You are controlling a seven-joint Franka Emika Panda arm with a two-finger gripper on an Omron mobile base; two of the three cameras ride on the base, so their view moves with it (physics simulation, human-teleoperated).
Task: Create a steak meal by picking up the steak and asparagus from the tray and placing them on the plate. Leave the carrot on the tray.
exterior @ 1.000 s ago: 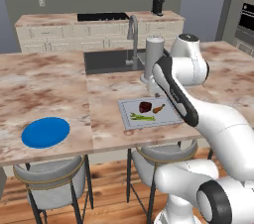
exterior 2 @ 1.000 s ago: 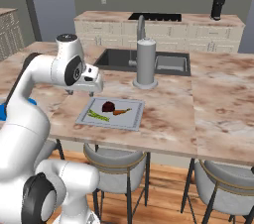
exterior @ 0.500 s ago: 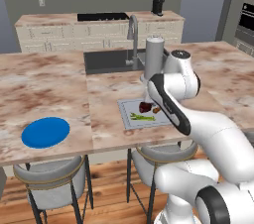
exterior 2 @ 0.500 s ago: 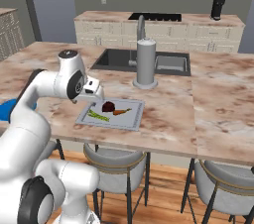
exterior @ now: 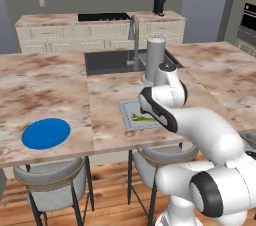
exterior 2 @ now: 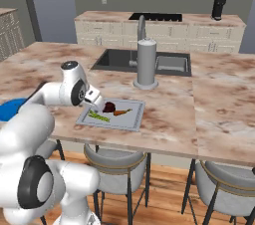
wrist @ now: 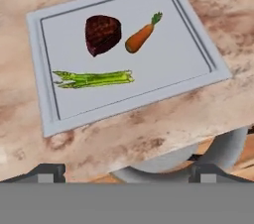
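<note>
The grey-white tray (wrist: 168, 64) lies near the counter's front edge. On it are the dark red-brown steak (wrist: 102, 33), the orange carrot (wrist: 141, 37) beside it, and the green asparagus (wrist: 94, 78) closer to my fingers. My gripper (wrist: 128, 173) is open and holds nothing. It hovers over the front edge of the counter, just short of the tray. In the right base view the gripper (exterior 2: 96, 100) hangs at the tray's (exterior 2: 132, 119) left end, close to the steak (exterior 2: 109, 106). The blue plate (exterior: 46, 133) sits far left on the counter.
A tall grey cylinder (exterior 2: 147, 63) stands behind the tray, beside the sink (exterior 2: 172, 63) and faucet (exterior: 134, 32). Round stools (exterior: 50, 177) stand under the counter's front edge; one stool (wrist: 218, 153) shows below the tray in the hand view.
The arm has folded down and swung toward the tray, bringing the hand low beside the tray. The jaws have spread slightly wider. Food and plate have not moved.
</note>
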